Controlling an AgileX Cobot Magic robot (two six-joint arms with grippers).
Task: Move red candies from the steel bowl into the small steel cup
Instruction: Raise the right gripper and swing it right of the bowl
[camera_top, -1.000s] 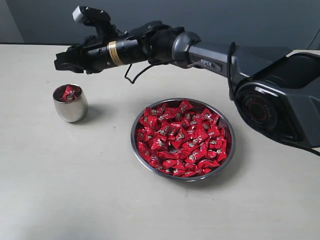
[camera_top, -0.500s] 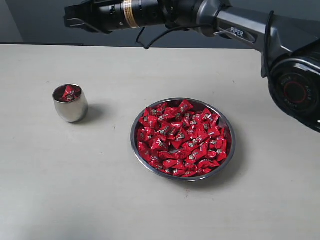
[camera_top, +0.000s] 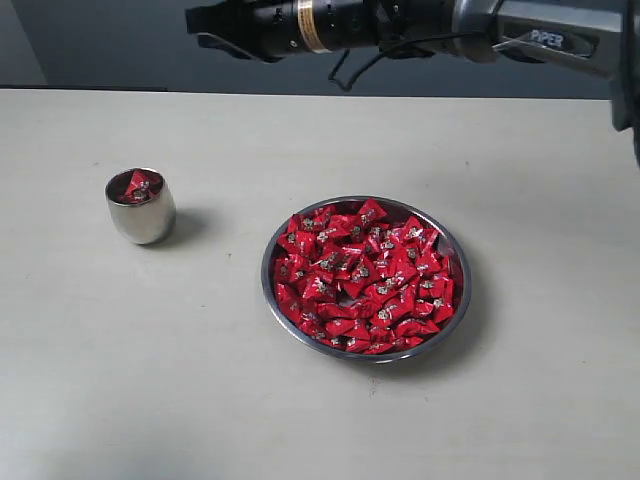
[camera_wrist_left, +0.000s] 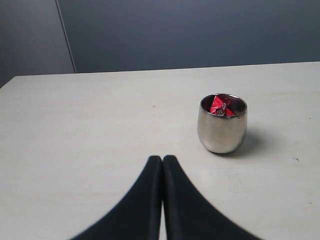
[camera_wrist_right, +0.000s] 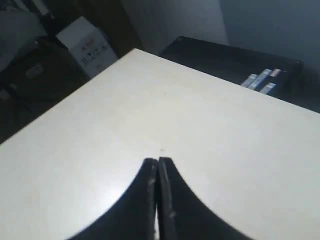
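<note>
Red candies (camera_top: 365, 280): dozens in one steel bowl (camera_top: 266, 268), few in one cup (camera_top: 141, 218); both jaws clenched.

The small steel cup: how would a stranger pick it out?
On the pale table sits a wide steel bowl heaped with red candies. In the exterior view, the small steel cup stands alone to its left. It is narrow, barrel-shaped, holding only a few candies.

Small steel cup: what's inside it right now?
Shiny red wrapped candies show at the mouth of the small rounded steel cup. The cup's wall hides how many lie underneath.
</note>
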